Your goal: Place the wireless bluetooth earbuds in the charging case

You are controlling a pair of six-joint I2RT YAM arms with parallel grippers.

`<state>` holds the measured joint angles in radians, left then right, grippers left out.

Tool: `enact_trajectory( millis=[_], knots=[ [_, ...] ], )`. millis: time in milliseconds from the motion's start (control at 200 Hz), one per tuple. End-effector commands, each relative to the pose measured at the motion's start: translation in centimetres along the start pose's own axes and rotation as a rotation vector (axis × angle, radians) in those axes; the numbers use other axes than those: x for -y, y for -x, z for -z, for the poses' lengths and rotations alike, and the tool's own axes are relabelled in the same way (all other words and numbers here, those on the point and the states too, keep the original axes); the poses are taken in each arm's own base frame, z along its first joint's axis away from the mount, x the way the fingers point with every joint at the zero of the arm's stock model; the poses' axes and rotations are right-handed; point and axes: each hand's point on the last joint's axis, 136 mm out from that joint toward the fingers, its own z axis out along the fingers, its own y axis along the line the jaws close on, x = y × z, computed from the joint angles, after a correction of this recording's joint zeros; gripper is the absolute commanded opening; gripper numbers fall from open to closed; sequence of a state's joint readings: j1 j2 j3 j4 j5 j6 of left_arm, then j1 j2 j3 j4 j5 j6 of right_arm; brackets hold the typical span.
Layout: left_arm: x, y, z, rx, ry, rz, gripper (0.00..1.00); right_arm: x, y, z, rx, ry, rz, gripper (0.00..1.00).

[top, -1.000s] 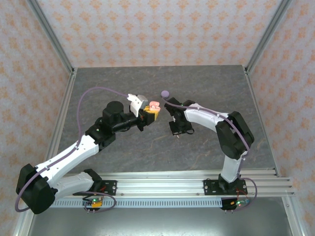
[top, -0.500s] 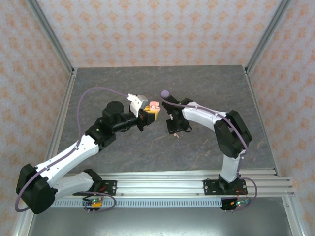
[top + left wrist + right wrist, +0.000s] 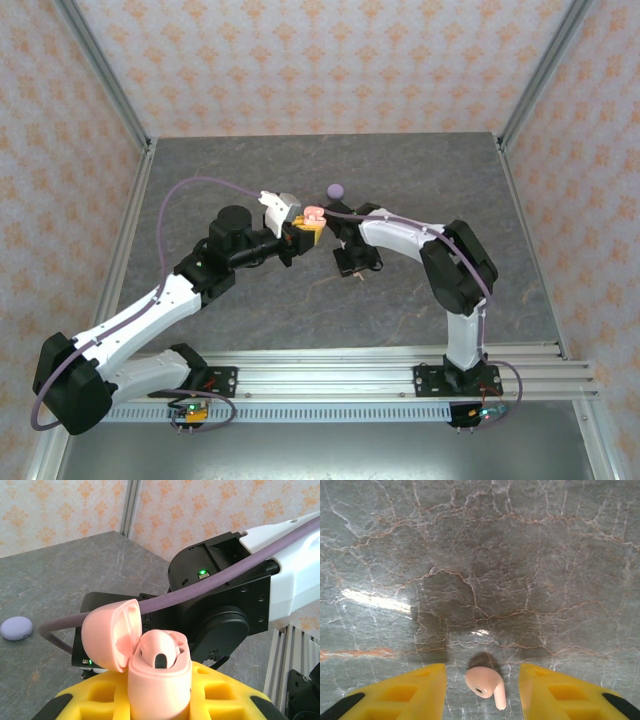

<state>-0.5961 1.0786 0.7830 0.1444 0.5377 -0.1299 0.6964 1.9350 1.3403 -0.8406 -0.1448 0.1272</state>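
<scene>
Your right hand (image 3: 481,667) has its fingers apart, with the pink earbud (image 3: 485,681) on the counter (image 3: 480,555) between them, untouched. Centre over it and close on the head, not the stem. Left hand (image 3: 160,702) is clamped on the open pink case (image 3: 160,672); hold that steady.

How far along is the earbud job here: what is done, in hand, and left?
Done: the pale pink round plastic charging case has its lid open. In hand: the left end effector grips that case. Left: a pale pink stemmed earbud lies loose between the open fingers of the right end effector, not yet in the case.
</scene>
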Motion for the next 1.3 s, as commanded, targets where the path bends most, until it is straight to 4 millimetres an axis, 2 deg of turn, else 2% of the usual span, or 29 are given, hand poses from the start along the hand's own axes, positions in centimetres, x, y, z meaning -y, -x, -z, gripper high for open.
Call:
enact_trajectory(
  millis=[0, 355, 796, 1296],
  knots=[
    [0.6, 1.4, 0.0, 0.029, -0.009, -0.018, 0.15, 0.4, -0.2, -0.1, -0.019, -0.049, 0.027, 0.42],
    [0.6, 1.5, 0.0, 0.029, -0.008, -0.019, 0.15, 0.7, -0.3, -0.7, -0.039, -0.074, 0.035, 0.32],
    [0.6, 1.6, -0.2, 0.025, -0.011, -0.016, 0.15, 1.3, -1.2, -0.6, -0.056, -0.099, 0.032, 0.28],
    [0.6, 1.7, -0.3, 0.027, -0.014, -0.011, 0.15, 2.0, -1.6, 0.1, -0.050, -0.111, 0.014, 0.32]
  ],
)
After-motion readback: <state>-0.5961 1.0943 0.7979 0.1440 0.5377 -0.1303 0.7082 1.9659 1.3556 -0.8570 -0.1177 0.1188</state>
